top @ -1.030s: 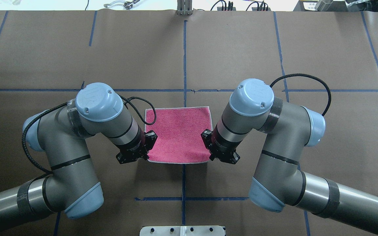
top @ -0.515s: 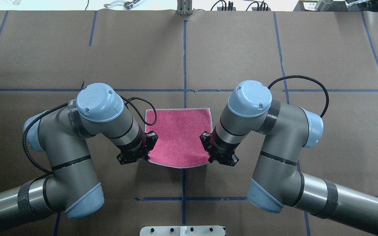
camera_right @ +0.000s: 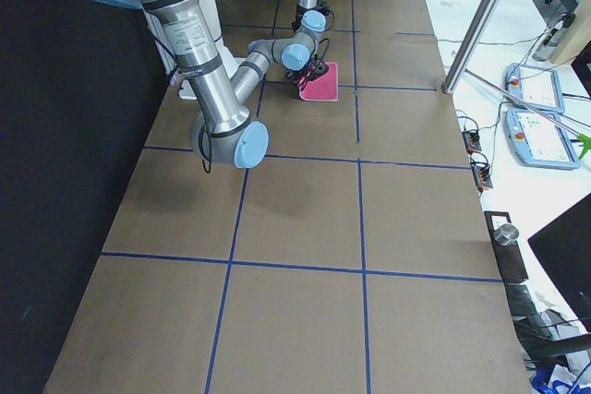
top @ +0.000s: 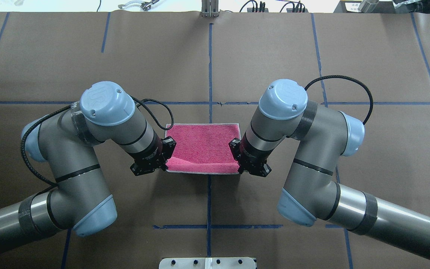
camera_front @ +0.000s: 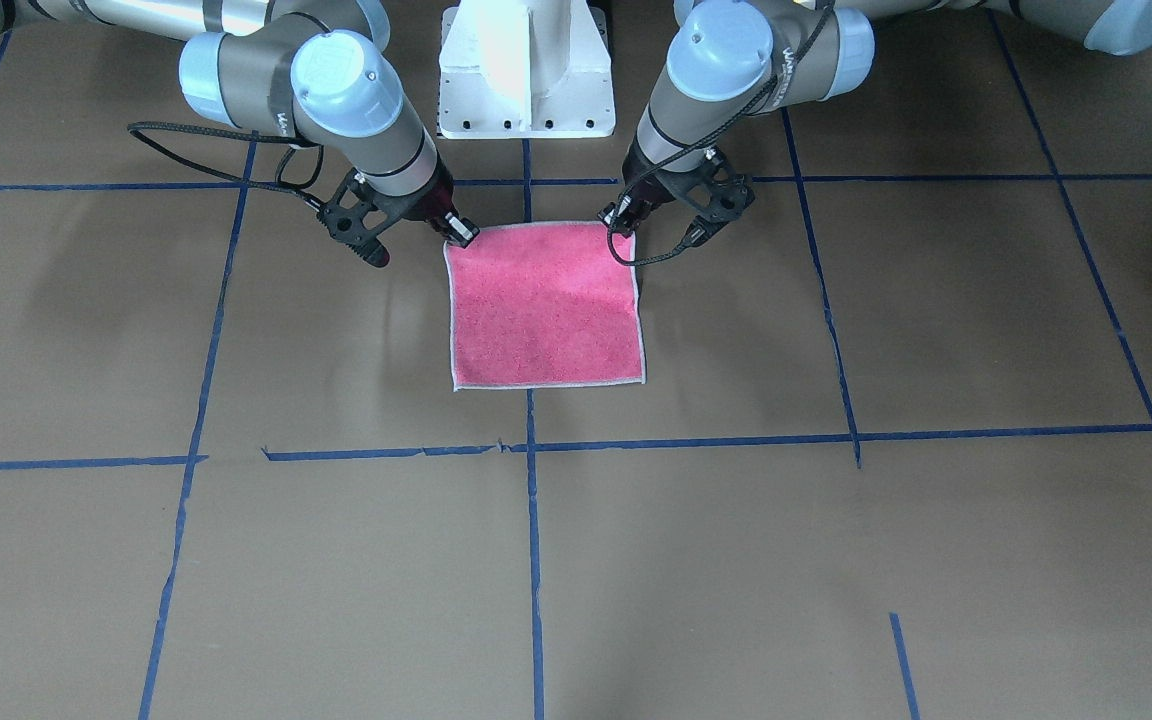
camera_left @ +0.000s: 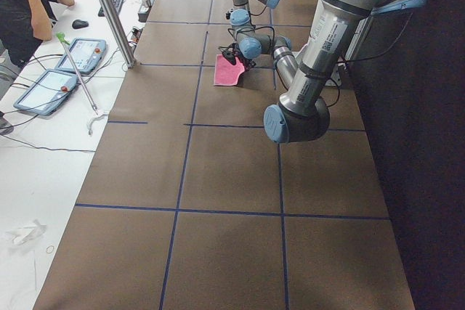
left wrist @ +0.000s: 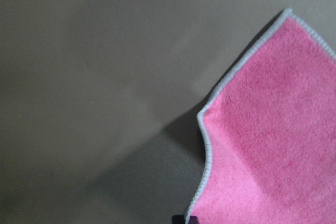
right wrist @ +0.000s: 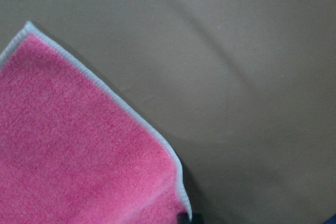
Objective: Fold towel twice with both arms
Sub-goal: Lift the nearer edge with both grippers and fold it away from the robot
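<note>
The pink-red towel (top: 203,144) lies mid-table, pale edging all round, its far edge flat on the brown paper. Its near edge is raised off the table and curls up. My left gripper (top: 165,169) is shut on the near-left corner and my right gripper (top: 238,170) is shut on the near-right corner. From across the table the towel (camera_front: 546,310) hangs between the left gripper (camera_front: 621,222) and the right gripper (camera_front: 458,235). Both wrist views show a lifted towel corner (left wrist: 273,145) (right wrist: 79,156) with its shadow on the paper below.
Brown paper with blue tape lines (top: 210,67) covers the table. The white pedestal base (camera_front: 526,70) stands behind the towel. At the operators' side are a metal pole (camera_left: 109,12), tablets (camera_left: 80,52) and a seated person (camera_left: 25,5).
Both grippers have moved away from the robot, carrying the towel's near edge toward the far edge. The far edge has stayed put.
</note>
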